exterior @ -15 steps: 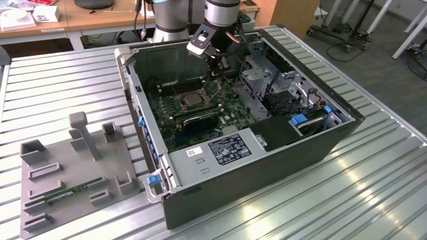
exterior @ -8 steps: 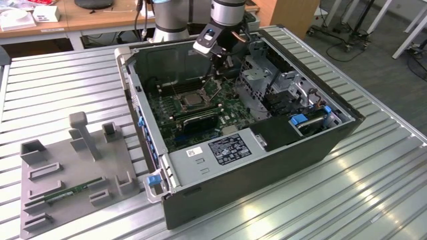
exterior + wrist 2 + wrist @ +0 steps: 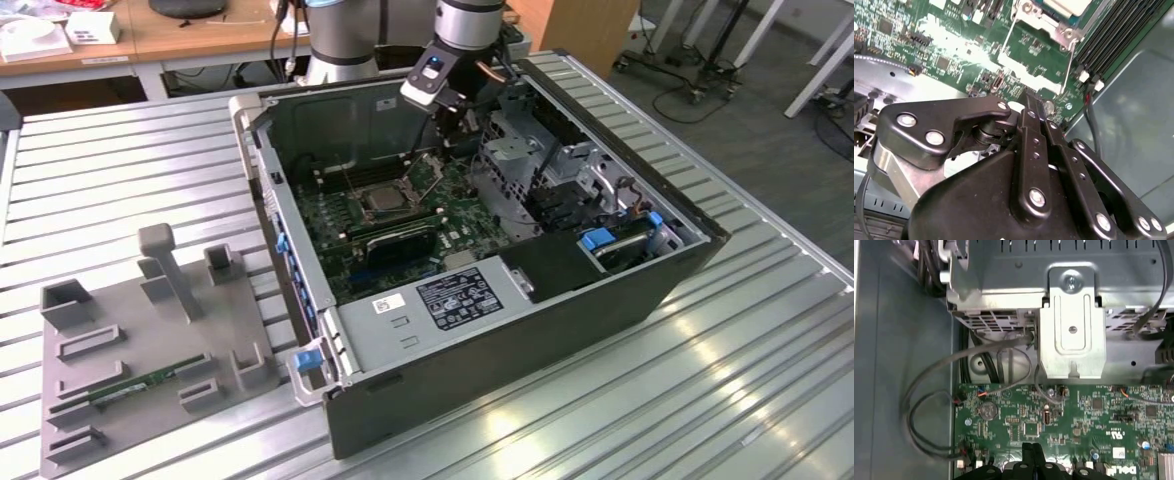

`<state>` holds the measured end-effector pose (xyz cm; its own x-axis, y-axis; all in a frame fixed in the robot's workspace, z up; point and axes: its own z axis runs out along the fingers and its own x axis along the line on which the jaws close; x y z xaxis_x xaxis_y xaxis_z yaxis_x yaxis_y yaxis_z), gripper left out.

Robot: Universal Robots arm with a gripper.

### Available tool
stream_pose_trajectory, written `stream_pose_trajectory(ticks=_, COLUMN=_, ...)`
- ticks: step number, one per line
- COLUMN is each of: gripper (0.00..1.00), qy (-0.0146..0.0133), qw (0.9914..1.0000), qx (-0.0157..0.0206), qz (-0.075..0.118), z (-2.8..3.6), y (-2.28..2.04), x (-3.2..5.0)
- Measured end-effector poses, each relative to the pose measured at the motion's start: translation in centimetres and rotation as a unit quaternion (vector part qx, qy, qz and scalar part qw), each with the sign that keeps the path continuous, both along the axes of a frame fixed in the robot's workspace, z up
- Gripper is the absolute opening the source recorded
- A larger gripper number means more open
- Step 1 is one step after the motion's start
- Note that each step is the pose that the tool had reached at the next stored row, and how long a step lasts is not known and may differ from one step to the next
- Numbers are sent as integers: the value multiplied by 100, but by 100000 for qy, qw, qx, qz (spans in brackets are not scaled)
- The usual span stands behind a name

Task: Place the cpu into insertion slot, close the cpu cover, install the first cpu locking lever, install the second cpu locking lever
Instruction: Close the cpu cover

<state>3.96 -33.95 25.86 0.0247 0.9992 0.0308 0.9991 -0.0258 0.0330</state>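
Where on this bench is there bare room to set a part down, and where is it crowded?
Bare slatted table lies on the exterior view's right of the computer case, and more between the grey fixture tray and the wooden desk. Inside the case it is crowded: the hand hangs over the motherboard among cables.
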Motion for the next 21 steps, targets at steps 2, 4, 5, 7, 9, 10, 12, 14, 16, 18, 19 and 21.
stream_pose_trajectory(ticks=2, gripper=11, qy=-5, qw=100000, qx=-3, qz=2, z=-3, y=0, x=4)
stream_pose_trajectory(ticks=4, gripper=11, qy=-82, qw=100000, qx=2, qz=3, z=-15, y=-1, x=4)
stream_pose_trajectory(ticks=5, gripper=11, qy=-122, qw=100000, qx=-3, qz=3, z=-23, y=0, x=4)
stream_pose_trajectory(ticks=7, gripper=11, qy=-370, qw=99999, qx=4, qz=3, z=-102, y=0, x=4)
stream_pose_trajectory(ticks=9, gripper=11, qy=-439, qw=99999, qx=2, qz=2, z=-128, y=-1, x=4)
stream_pose_trajectory(ticks=10, gripper=11, qy=-477, qw=99999, qx=2, qz=1, z=-141, y=-1, x=4)
stream_pose_trajectory(ticks=12, gripper=11, qy=-543, qw=99999, qx=-1, qz=2, z=-165, y=0, x=4)
stream_pose_trajectory(ticks=14, gripper=11, qy=-570, qw=99998, qx=4, qz=4, z=-181, y=0, x=5)
stream_pose_trajectory(ticks=16, gripper=11, qy=-569, qw=99998, qx=-10, qz=2, z=-185, y=-1, x=4)
stream_pose_trajectory(ticks=18, gripper=11, qy=-567, qw=99998, qx=-13, qz=1, z=-186, y=-1, x=4)
stream_pose_trajectory(ticks=19, gripper=11, qy=-570, qw=99998, qx=-6, qz=1, z=-186, y=-1, x=4)
stream_pose_trajectory(ticks=21, gripper=11, qy=-572, qw=99998, qx=2, qz=2, z=-187, y=0, x=4)
